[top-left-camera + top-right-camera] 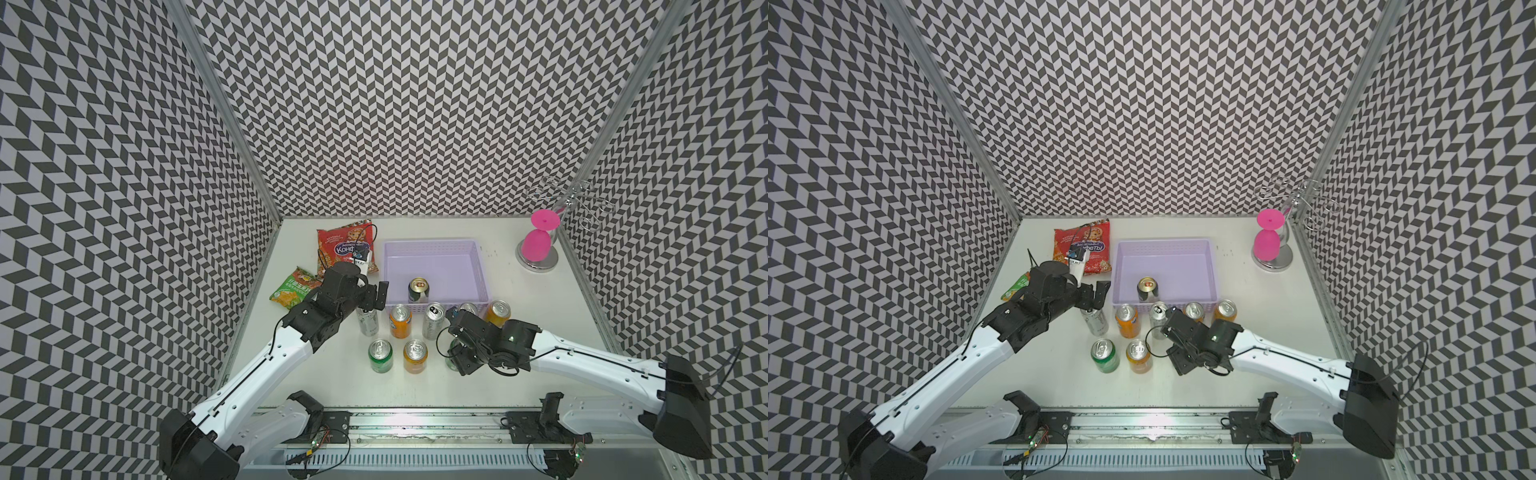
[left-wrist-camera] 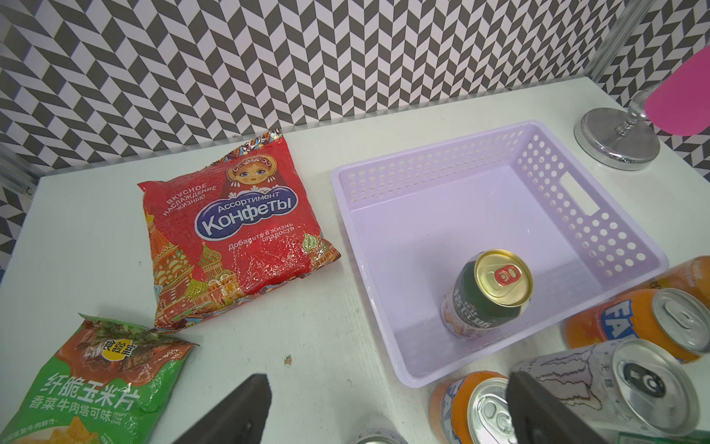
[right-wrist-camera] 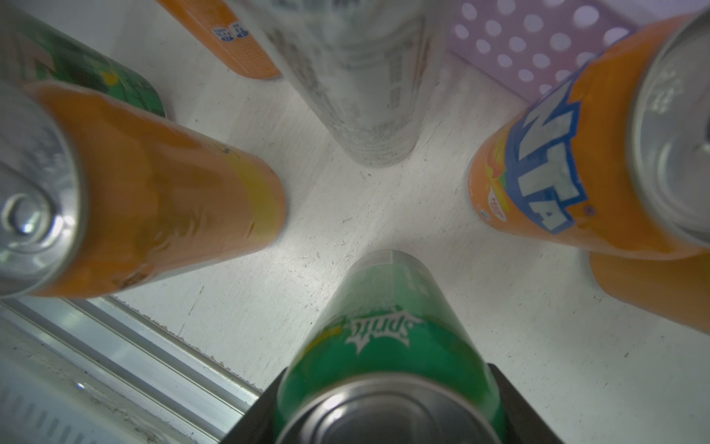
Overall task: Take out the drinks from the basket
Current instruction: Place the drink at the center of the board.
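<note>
Seven cans (image 1: 414,355) around green can (image 3: 384,338) in clamped right end effector (image 3: 388,411); left one (image 2: 388,407) apart

Right of centre in a top view, the green can (image 1: 451,359) is largely hidden beneath the right pincer (image 1: 456,343); its top is unseen.

lavender basket (image 1: 430,249), one upright can (image 1: 418,289) inside
</note>
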`<action>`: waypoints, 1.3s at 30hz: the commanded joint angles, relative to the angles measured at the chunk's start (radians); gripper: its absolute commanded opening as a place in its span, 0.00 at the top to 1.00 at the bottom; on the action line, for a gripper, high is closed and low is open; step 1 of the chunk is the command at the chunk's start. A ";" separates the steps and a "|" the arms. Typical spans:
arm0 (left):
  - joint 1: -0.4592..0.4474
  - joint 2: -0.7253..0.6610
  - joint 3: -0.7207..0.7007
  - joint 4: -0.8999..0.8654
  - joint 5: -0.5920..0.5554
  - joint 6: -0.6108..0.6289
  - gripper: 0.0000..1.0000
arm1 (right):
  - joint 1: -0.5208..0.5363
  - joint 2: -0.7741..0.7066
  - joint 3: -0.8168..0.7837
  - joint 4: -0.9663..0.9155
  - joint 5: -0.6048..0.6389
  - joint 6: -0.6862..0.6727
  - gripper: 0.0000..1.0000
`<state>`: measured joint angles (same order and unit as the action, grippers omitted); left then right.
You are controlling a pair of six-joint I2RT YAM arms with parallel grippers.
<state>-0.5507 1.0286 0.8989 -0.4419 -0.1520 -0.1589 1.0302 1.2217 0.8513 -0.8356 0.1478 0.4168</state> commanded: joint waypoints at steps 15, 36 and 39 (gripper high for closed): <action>0.006 0.001 -0.003 0.026 0.001 -0.012 0.01 | 0.011 0.009 -0.011 0.113 0.038 0.003 0.46; 0.012 0.011 -0.002 0.029 0.009 -0.014 0.01 | 0.012 0.012 -0.023 0.117 0.019 -0.008 0.29; 0.014 0.012 -0.002 0.031 0.011 -0.015 0.01 | 0.012 0.004 -0.013 0.108 0.019 -0.009 0.25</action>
<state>-0.5426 1.0405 0.8989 -0.4377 -0.1513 -0.1734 1.0340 1.2427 0.8181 -0.7765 0.1616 0.4110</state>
